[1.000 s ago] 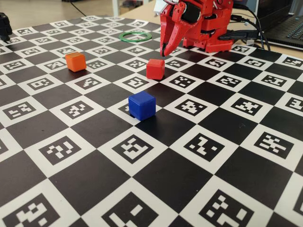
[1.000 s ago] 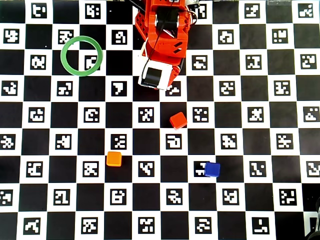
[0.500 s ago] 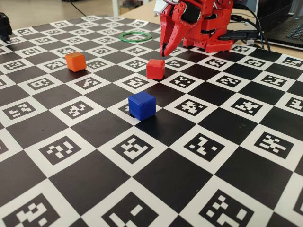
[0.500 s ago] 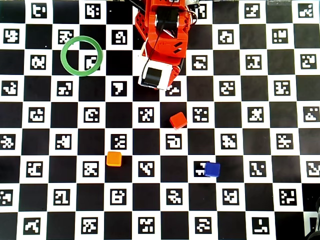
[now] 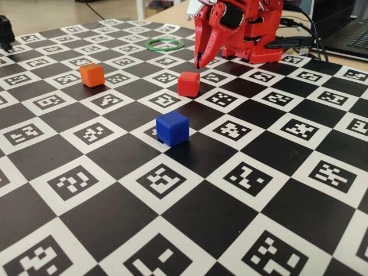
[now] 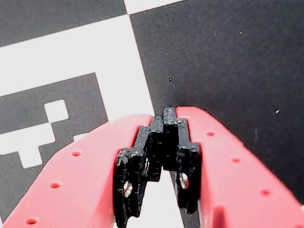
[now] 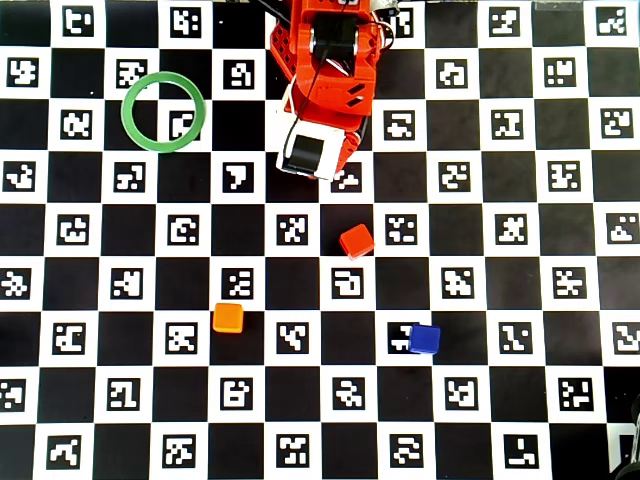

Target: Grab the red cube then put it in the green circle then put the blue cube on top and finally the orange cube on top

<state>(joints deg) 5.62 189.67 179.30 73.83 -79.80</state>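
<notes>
The red cube (image 5: 188,84) (image 7: 356,242) rests on the checkered marker board. My gripper (image 5: 199,62) (image 6: 166,114) hangs shut and empty, tips pointing down, just behind the red cube and a little above the board. The blue cube (image 5: 172,128) (image 7: 424,339) sits nearer the fixed camera. The orange cube (image 5: 91,75) (image 7: 228,317) lies to the left. The green circle (image 5: 164,49) (image 7: 125,112) lies flat and empty at the far left of the arm's base. In the overhead view the arm (image 7: 325,90) hides the fingers. The wrist view shows only board squares under the closed tips.
The red arm base (image 5: 259,40) stands at the board's far edge, with cables (image 5: 299,41) and a laptop (image 5: 351,34) behind it to the right. A black object (image 5: 6,31) sits at the far left edge.
</notes>
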